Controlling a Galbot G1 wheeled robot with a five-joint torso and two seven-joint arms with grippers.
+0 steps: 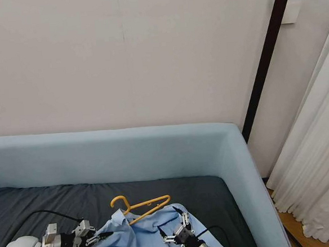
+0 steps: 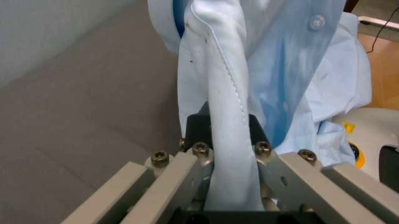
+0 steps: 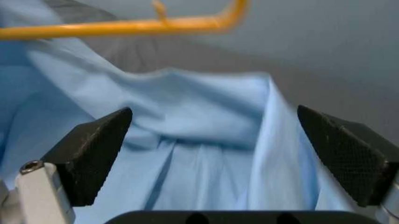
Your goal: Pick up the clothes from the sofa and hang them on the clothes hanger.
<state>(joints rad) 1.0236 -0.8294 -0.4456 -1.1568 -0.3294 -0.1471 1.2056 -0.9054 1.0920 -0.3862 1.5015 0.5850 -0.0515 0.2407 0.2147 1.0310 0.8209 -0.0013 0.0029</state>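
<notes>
A light blue shirt (image 1: 147, 238) lies crumpled on the dark sofa seat (image 1: 57, 201), with an orange hanger (image 1: 142, 206) resting at its far edge. My left gripper (image 1: 95, 238) is at the shirt's left side, shut on a fold of the blue fabric (image 2: 227, 140). My right gripper (image 1: 177, 230) hovers over the middle of the shirt (image 3: 206, 140), open, its black pads (image 3: 93, 154) wide apart with nothing between them. The hanger's bar (image 3: 124, 28) lies just beyond it.
The sofa's pale blue backrest (image 1: 110, 155) and right armrest (image 1: 254, 196) enclose the seat. A dark pole (image 1: 264, 60) stands against the wall behind the armrest, and white curtains (image 1: 320, 169) hang at the right.
</notes>
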